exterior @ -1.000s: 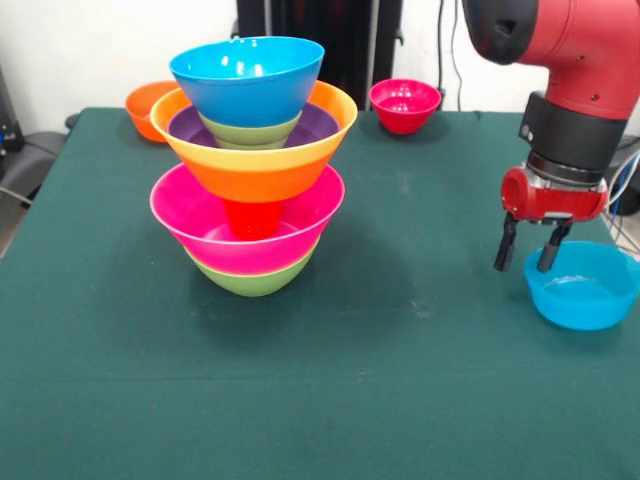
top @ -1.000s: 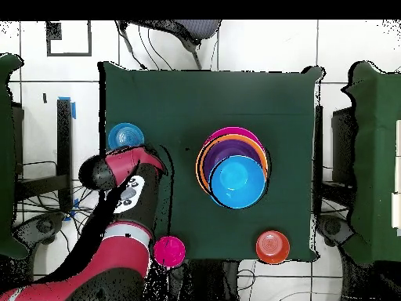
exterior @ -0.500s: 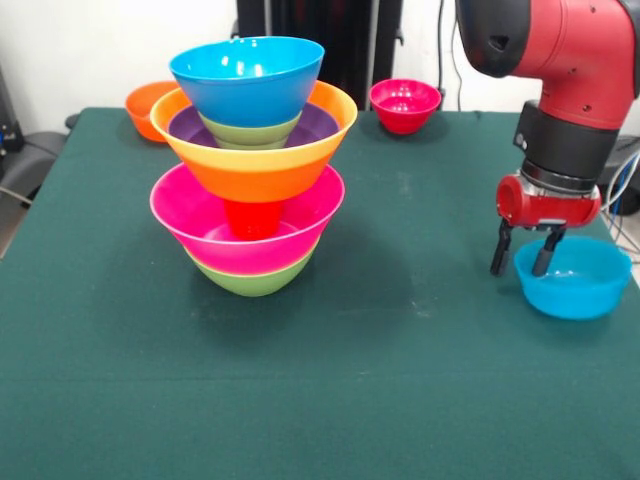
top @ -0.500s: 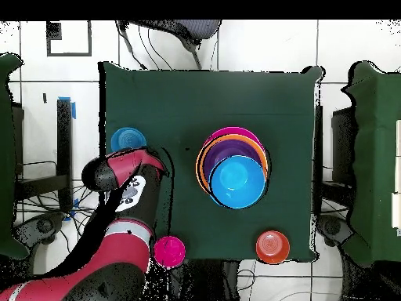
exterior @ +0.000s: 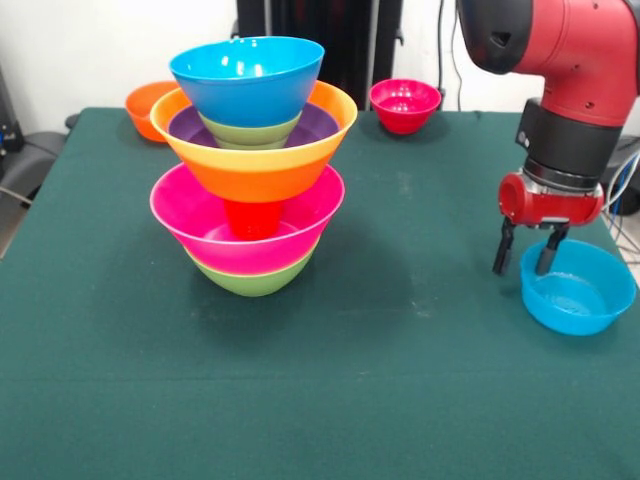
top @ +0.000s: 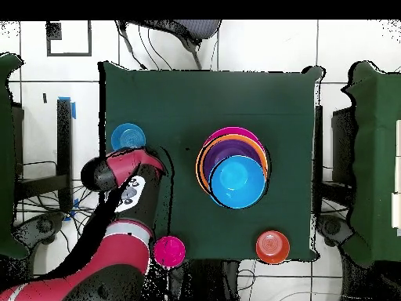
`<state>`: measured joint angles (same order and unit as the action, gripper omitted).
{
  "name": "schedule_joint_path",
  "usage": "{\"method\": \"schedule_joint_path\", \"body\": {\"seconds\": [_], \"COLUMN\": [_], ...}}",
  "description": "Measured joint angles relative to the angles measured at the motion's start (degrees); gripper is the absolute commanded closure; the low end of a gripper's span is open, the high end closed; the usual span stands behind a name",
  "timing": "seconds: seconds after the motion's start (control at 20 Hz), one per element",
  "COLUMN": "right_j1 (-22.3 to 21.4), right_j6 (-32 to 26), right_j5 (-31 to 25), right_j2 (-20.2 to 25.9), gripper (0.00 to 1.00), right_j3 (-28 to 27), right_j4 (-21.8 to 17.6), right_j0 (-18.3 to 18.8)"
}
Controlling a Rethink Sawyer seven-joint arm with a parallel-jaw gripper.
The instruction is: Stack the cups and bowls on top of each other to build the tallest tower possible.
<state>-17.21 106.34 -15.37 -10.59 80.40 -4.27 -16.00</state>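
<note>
The tower [exterior: 250, 170] stands left of the table's middle: green and pink bowls lowest, the red cup [exterior: 251, 217] inside them, then a wide orange bowl [exterior: 262, 160], purple, green, and a blue bowl [exterior: 247, 78] on top. It also shows in the overhead view [top: 233, 168]. My gripper [exterior: 525, 258] is at the right, low over the table, open. Its fingers straddle the left rim of a small blue bowl [exterior: 580, 292], one outside and one inside. That bowl shows in the overhead view [top: 127, 137] beside the arm.
A small orange bowl [exterior: 148, 106] sits at the far left and a small red-pink bowl [exterior: 404, 104] at the far middle. The small blue bowl lies close to the table's right edge [exterior: 625, 250]. The green cloth [exterior: 400, 380] covers the table.
The gripper and the small blue bowl shifted together slightly left and away, then back right and nearer. The fingers stayed across the bowl's rim. The tower has not moved.
</note>
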Motion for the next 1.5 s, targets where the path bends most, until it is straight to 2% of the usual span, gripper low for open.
{"method": "schedule_joint_path", "body": {"seconds": [0.05, 0.25, 0.65, 1.1, 1.5], "right_j1": [0.0, -0.3, -3.5, -3.8, -6.2], "right_j6": [0.0, 0.0, 0.1, 0.1, 0.1], "right_j5": [0.0, 0.2, 0.6, 0.6, 0.3], "right_j2": [0.0, 0.0, 0.4, 0.8, 2.9], "gripper": [1.0, 1.0, 1.0, 1.0, 1.0], "right_j3": [0.0, 0.0, 0.0, 0.3, 2.8], "right_j4": [0.0, 0.3, 0.7, 0.7, 0.7], "right_j0": [-0.1, -0.1, -0.1, 0.0, 1.5]}}
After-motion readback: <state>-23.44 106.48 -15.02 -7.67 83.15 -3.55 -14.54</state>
